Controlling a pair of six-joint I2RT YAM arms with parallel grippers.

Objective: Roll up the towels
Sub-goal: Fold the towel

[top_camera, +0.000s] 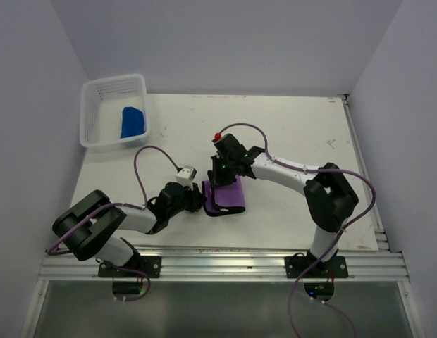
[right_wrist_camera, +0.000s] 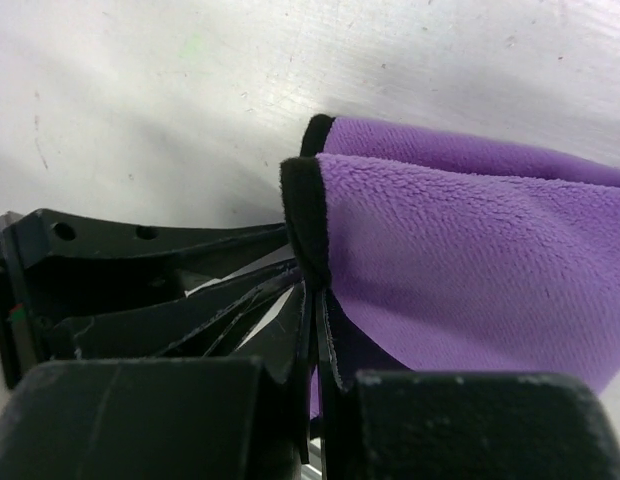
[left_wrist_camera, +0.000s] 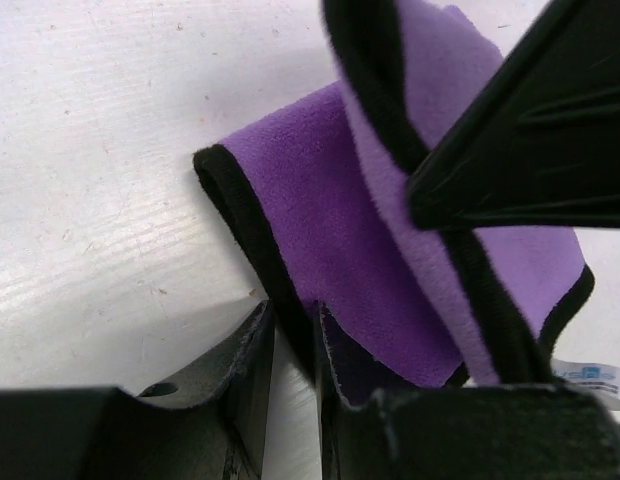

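The top camera is looking down from high above the near edge, taking in the whole table (top_camera: pixel 289 127). Both wrist cameras are peering closely at the purple towel (top_camera: pixel 231 196) lying mid-frame overhead.

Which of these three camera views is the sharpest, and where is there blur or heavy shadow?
Top external view: sharp and evenly lit, with only soft shadows on the table. Left wrist view: the purple towel is fairly crisp, while the left pincer, close to the lens, is dark and soft. Right wrist view: the towel's nap is clear, the right pincer is nearly black, and grey shadow lies on the table beside it.
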